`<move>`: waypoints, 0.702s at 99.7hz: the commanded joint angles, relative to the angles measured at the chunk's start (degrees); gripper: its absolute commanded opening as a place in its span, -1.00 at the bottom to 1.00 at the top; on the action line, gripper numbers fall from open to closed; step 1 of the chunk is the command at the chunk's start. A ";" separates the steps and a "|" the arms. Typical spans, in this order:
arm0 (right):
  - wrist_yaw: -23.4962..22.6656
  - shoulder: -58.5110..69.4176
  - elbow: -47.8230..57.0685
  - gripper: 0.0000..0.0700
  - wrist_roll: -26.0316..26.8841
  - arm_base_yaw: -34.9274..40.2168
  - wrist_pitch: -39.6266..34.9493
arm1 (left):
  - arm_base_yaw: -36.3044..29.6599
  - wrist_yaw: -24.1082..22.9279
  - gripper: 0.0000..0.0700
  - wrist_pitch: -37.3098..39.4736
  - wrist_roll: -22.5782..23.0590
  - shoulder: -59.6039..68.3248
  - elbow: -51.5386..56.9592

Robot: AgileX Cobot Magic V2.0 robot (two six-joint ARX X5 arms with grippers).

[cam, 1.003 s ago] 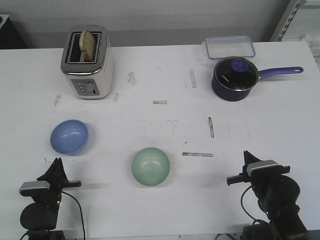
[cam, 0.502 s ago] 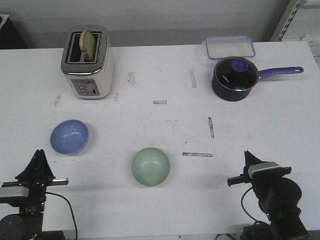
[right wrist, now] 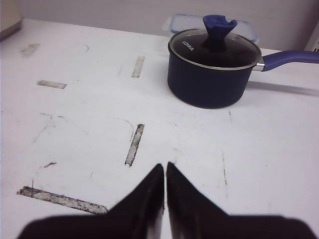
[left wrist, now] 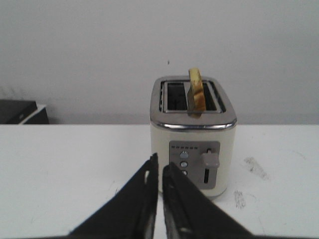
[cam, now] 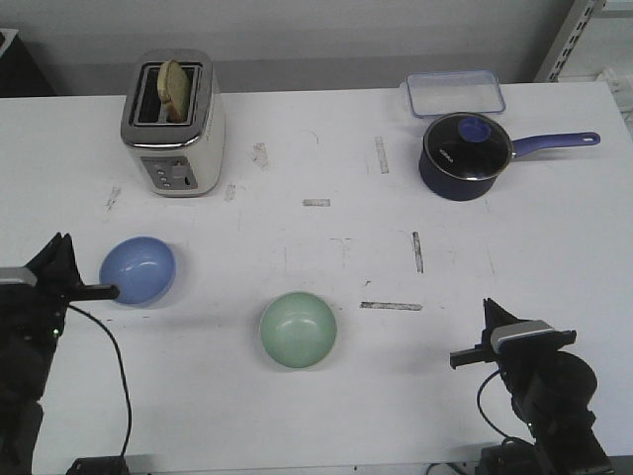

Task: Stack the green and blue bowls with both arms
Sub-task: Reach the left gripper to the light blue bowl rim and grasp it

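Bowls, blue [cam: 137, 269] and green [cam: 298, 330], sit apart; both grippers [left wrist: 158, 172] [right wrist: 165, 172] closed; toaster [cam: 175, 127] behind.

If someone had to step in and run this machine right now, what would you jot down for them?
Left gripper: shut, empty, raised at the table's left edge beside the blue bowl, facing the toaster.
Right gripper: shut, empty, low at the near right, pointing toward the navy saucepan.
Blue bowl: upright on the table, left side.
Green bowl: upright, near the front centre, apart from the blue one.
Done: nothing stacked, neither bowl gripped.
Left: open a gripper, pick up one bowl, set it into the other.
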 commanded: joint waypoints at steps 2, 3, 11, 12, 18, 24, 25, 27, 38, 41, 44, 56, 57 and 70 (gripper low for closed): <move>0.04 0.04 0.09 -1.00 0.35 0.04 0.59 | 0.72 -0.02 -0.47 -1.42 0.55 4.52 1.66; 0.04 0.04 0.09 -1.00 0.35 0.04 0.59 | 0.83 -0.02 -0.43 -1.66 0.55 5.05 1.77; 0.04 0.04 0.09 -1.00 0.35 0.04 0.59 | 2.03 -0.04 -0.06 -2.78 0.63 8.96 2.01; 0.04 0.04 0.09 -1.00 0.35 0.04 0.59 | 2.23 -0.09 -0.03 -2.89 0.76 9.40 2.01; 0.04 0.04 0.09 -1.00 0.35 0.04 0.59 | 3.54 -0.09 0.09 -3.69 2.27 12.04 2.01; 0.04 0.04 0.09 -1.00 0.35 0.04 0.59 | 5.09 -0.09 0.19 -4.55 3.30 14.67 2.01; 0.04 0.04 0.09 -1.00 0.35 0.04 0.59 | 5.35 -0.07 0.23 -4.66 3.28 15.10 2.01; 0.04 0.04 0.09 -1.00 0.35 0.04 0.59 | 5.88 -0.09 0.31 -4.98 3.28 15.96 2.01; 0.04 0.04 0.09 -1.00 0.35 0.04 0.59 | 8.59 -0.07 0.57 -6.21 3.06 20.79 2.01; 0.02 0.04 0.09 -1.00 0.35 0.04 0.59 | 9.22 -0.07 0.57 -6.56 3.04 22.12 2.01; 0.02 0.04 0.09 -1.00 0.35 0.04 0.59 | 9.75 -0.07 0.57 -6.88 2.91 23.47 2.01; 0.02 0.04 0.09 -1.00 0.35 0.04 0.59 | 11.21 1.88 0.57 -9.29 1.73 29.03 2.01; 0.02 0.04 0.09 -1.00 0.35 0.04 0.59 | 11.30 2.19 0.57 -9.53 1.70 29.48 2.01; 0.02 0.04 0.09 -1.00 0.35 0.04 0.59 | 11.98 5.73 0.57 -12.44 1.01 34.88 2.01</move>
